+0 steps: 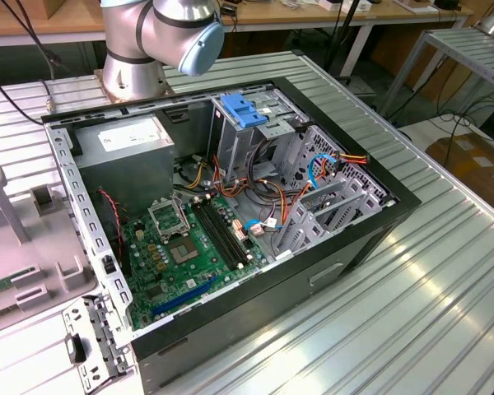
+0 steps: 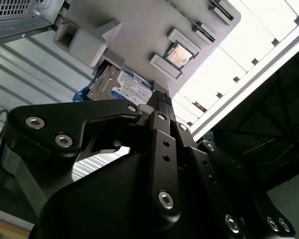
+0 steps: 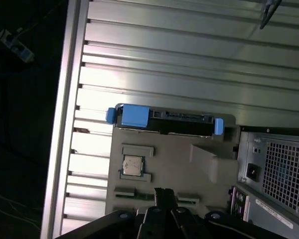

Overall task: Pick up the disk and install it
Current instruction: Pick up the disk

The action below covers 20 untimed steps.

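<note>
"Second wrist view, nearest first: what is there?"
"My gripper [image 2: 159, 95], its fingers pinched together on nothing. Beyond it lies the grey holder [image 2: 139, 30], and the disk [image 2: 123, 85], in blue rails, sits at the holder's edge, apart from the fingertips."
"What worries you?"
"Going down with fingers together would, I think, jab the disk's face or skew it in its seat."
"Anything unclear?"
"The gripper's own linkage covers part of the disk. It seems to rest in a recess, but I cannot tell how deep."
</note>
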Each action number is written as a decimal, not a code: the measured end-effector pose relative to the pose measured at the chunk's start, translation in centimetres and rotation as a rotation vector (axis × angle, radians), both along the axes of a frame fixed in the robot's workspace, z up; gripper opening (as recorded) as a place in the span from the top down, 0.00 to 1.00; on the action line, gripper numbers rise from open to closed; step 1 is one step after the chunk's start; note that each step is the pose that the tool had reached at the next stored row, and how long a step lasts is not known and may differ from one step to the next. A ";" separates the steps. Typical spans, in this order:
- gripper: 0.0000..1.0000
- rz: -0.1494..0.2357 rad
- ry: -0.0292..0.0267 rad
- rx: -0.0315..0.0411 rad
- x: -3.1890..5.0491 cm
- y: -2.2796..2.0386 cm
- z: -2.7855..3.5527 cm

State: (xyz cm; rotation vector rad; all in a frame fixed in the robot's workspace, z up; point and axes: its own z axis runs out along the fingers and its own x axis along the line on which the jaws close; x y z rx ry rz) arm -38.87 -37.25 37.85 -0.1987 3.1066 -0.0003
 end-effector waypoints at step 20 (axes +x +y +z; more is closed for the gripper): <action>0.89 0.177 0.0000 0.0000 0.00 0.00 0.00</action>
